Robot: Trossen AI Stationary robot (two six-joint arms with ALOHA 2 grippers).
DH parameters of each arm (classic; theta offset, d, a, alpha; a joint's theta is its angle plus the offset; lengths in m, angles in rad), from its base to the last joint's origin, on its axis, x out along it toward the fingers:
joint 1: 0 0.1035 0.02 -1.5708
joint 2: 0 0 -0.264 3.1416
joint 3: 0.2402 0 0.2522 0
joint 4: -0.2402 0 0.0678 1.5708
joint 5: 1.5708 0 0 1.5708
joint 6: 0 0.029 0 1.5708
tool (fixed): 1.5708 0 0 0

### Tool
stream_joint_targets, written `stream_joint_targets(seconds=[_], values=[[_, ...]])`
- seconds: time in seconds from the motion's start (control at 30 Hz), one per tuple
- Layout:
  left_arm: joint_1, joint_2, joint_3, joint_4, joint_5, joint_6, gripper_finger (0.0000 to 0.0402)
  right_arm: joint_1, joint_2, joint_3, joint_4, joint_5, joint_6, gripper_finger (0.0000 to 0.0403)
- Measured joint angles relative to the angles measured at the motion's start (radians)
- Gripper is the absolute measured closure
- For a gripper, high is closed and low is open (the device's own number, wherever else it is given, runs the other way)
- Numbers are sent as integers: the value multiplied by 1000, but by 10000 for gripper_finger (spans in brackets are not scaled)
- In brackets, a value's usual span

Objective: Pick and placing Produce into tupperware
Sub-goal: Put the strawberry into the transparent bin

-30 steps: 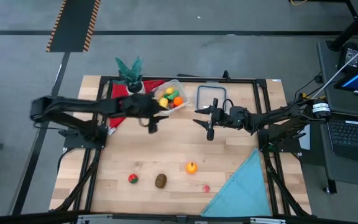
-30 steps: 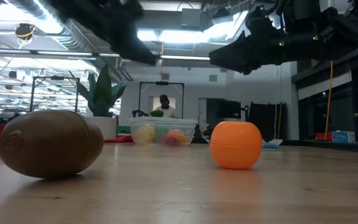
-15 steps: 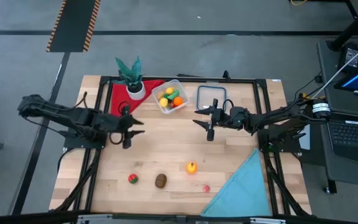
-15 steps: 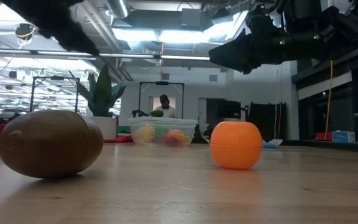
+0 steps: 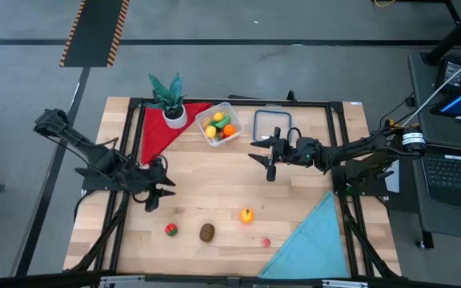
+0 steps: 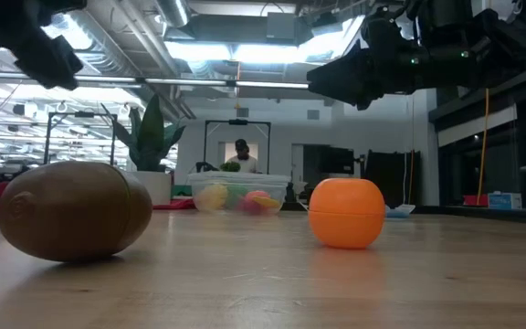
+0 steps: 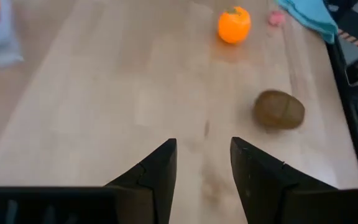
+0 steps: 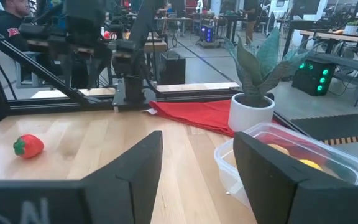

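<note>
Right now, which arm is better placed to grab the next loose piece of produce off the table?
Probably the left. The left gripper, open and empty, hangs near the red piece and the brown kiwi. The right gripper, also open, waits farther back beside the tupperware.

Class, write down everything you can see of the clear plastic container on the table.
The tupperware is a clear, colourless, squarish plastic box with rounded corners and no lid on. It sits upright on the wooden table's far side, turned at an angle, between the red cloth and the flat lid. Inside lie small toy produce pieces, yellow, orange and green. It seems to touch the cloth's edge. No gripper touches it.
</note>
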Motion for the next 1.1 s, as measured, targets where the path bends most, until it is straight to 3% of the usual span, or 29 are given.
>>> stream_joint_targets(seconds=[0.2,0.4,0.63,0.97,1.1], values=[[-76,84,5,51,-3,-55,250,0,0,0,1,0,1,202],[-148,228,154,-53,-7,-131,245,0,0,0,2,2,33,202],[-277,410,370,-389,-38,-587,252,31,0,0,3,2,48,202],[-398,609,542,-432,-33,-1042,252,61,0,0,3,4,20,202],[-375,657,590,-533,84,-1187,246,65,0,0,3,4,1,202]])
